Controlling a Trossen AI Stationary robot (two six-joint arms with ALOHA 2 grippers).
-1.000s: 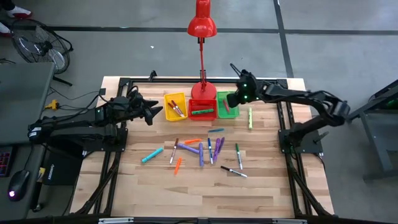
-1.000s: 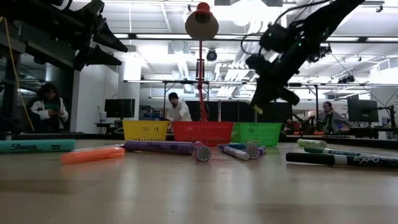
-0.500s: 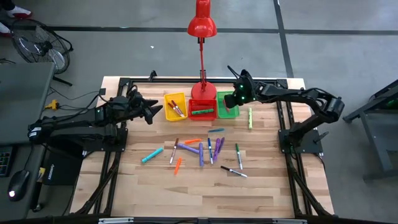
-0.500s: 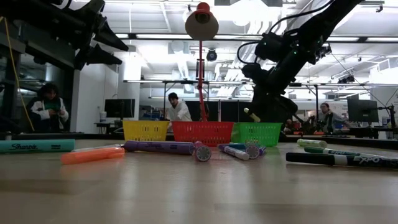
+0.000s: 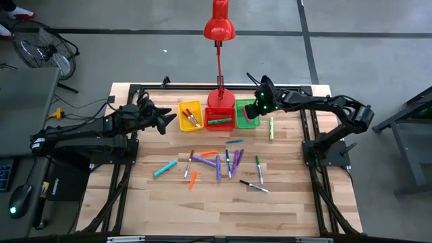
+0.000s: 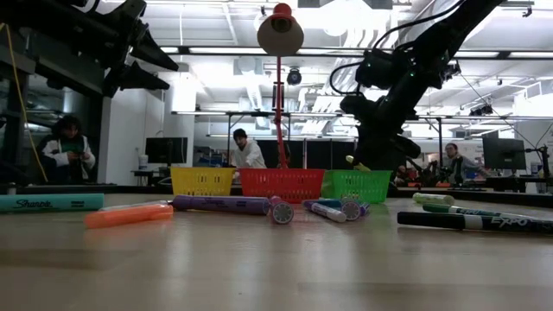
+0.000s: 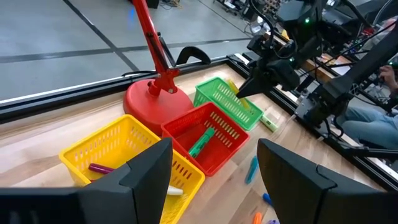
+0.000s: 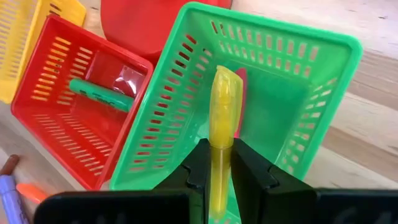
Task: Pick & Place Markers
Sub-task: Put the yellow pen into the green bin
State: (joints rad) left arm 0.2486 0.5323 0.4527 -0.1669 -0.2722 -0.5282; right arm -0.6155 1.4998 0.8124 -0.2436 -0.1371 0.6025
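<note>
Right gripper over green bin, yellow marker clamped

Right gripper (image 8: pixel 221 163): I see its two fingers closed tight on a yellow marker (image 8: pixel 222 115), which sticks forward between them. The gripper hangs directly above the green bin (image 5: pixel 247 113), at the back of the table (image 5: pixel 202 209) beside the red lamp's base (image 5: pixel 220 99). The marker's free end points into the bin and is clear of its mesh floor.

Left gripper (image 5: pixel 172 121): I see it parked beside the yellow bin (image 5: pixel 190 115), jaws spread wide, nothing between them.

Bin contents: the red bin (image 7: pixel 205 142) holds one green marker (image 7: pixel 201 142). The yellow bin holds a few markers, one of them purple.

Remaining markers (image 5: pixel 217 162): a loose cluster lies mid-table in front of the bins. A teal marker (image 5: pixel 165 168) lies apart on the left side, and a light green marker (image 5: pixel 271 127) lies just right of the green bin.
</note>
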